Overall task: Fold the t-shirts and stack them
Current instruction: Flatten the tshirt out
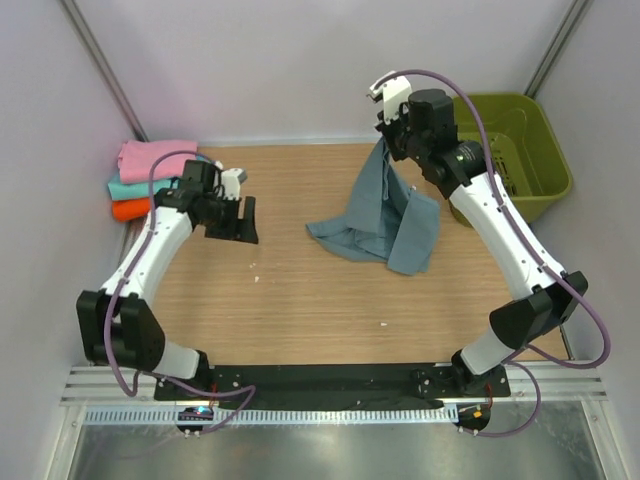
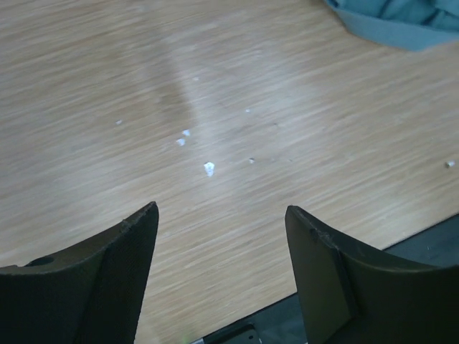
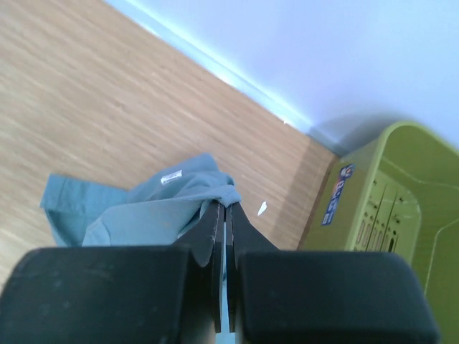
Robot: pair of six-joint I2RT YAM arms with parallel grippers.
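A slate blue-grey t-shirt (image 1: 375, 215) hangs from my right gripper (image 1: 390, 143) at the back middle of the table, its lower part bunched on the wood. In the right wrist view the right gripper (image 3: 226, 206) is shut on a fold of the blue-grey t-shirt (image 3: 143, 211) near its white neck label (image 3: 171, 177). Folded pink (image 1: 152, 156), teal (image 1: 130, 187) and orange (image 1: 130, 209) t-shirts lie stacked at the far left. My left gripper (image 1: 243, 220) hovers open over bare table beside that stack; in the left wrist view the left gripper (image 2: 221, 211) holds nothing.
An olive-green plastic basket (image 1: 540, 165) stands at the back right, close to my right arm, seen also as the basket (image 3: 401, 193) in the right wrist view. Small white scraps (image 2: 209, 168) dot the wooden table (image 1: 300, 300). Walls close in the back and sides.
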